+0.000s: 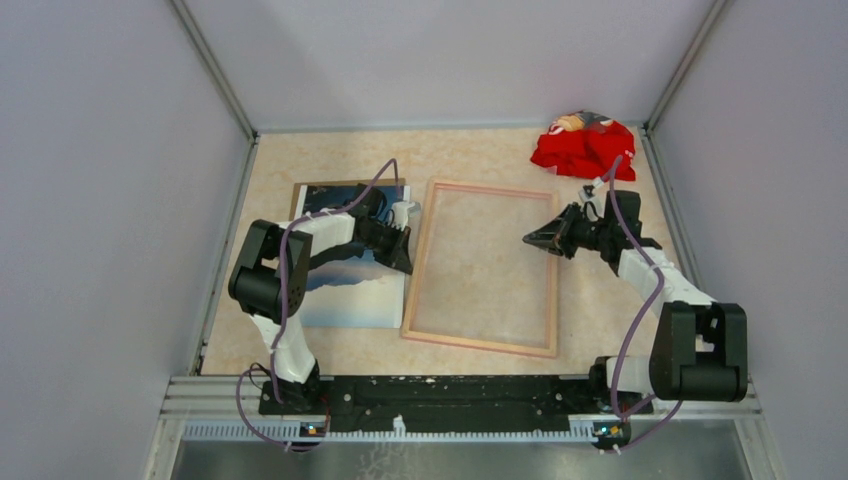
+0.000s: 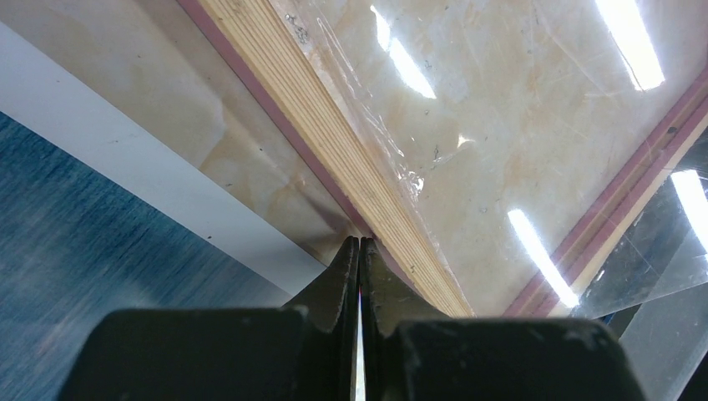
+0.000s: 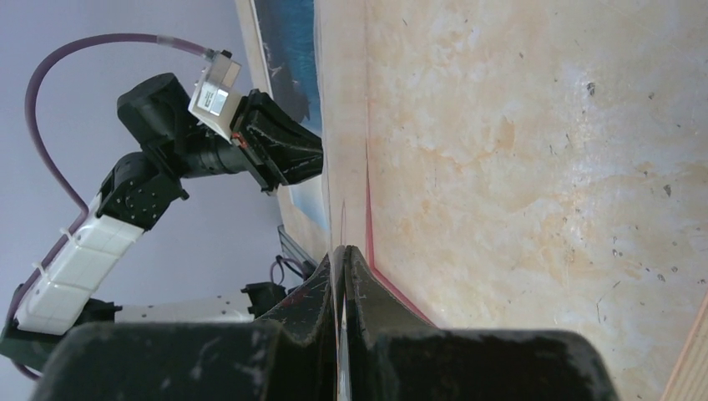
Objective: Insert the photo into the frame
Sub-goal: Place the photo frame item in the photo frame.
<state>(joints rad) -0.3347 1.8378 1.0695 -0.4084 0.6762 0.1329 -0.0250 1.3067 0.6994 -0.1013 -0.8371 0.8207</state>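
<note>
Looking down from the top camera, the frame point(image 1: 490, 187) lies flat mid-table, pale back up. The photo point(image 1: 350, 300) lies just left of it, picture side up, under the left arm. The left gripper point(image 1: 405, 243) sits at the frame's left rail, and the right gripper point(image 1: 530, 240) is just inside its right rail.

From the left wrist, the fingers point(image 2: 338, 280) are pressed together on nothing, tips against the left rail's outer edge. The photo's white border lies just left of the frame, apart from the tips. A clear sheet point(image 2: 501, 100) covers the frame's opening.

From the right wrist, the fingers point(image 3: 371, 292) are also closed. A thin pale edge runs up from between them, and I cannot tell whether they pinch the sheet.

The step looks like readying the frame. Steady the left rail without shoving it onto the photo, then part the left fingers before reaching for the print's edge.
</note>
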